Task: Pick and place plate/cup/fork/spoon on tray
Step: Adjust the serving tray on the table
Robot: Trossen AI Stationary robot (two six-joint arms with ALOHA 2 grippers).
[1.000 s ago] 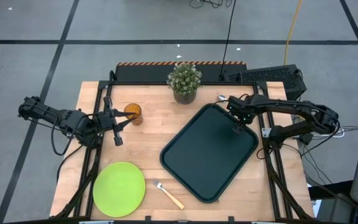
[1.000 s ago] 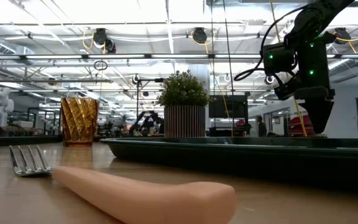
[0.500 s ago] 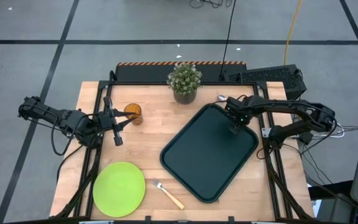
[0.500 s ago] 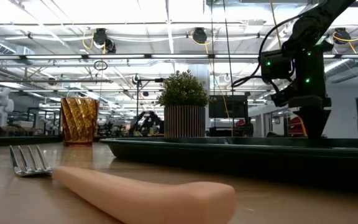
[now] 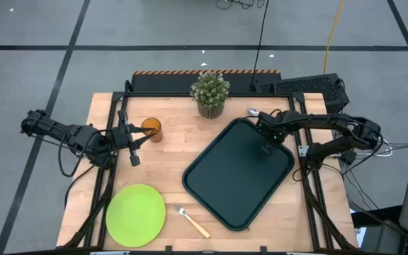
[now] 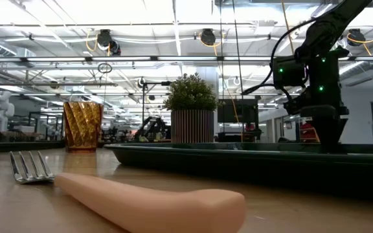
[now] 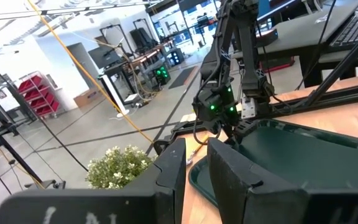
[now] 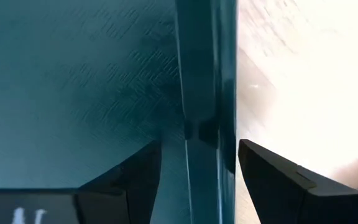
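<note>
Your right gripper [image 5: 266, 146] straddles the tray [image 5: 225, 177] rim, fingers [image 8: 135, 171] open either side, gripping nothing; bare tray floor inward.

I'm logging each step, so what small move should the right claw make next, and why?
Probably close on the tray rim. The right claw is open, its fingers astride the rim at the tray's far-right edge, so it looks set to grip.
</note>
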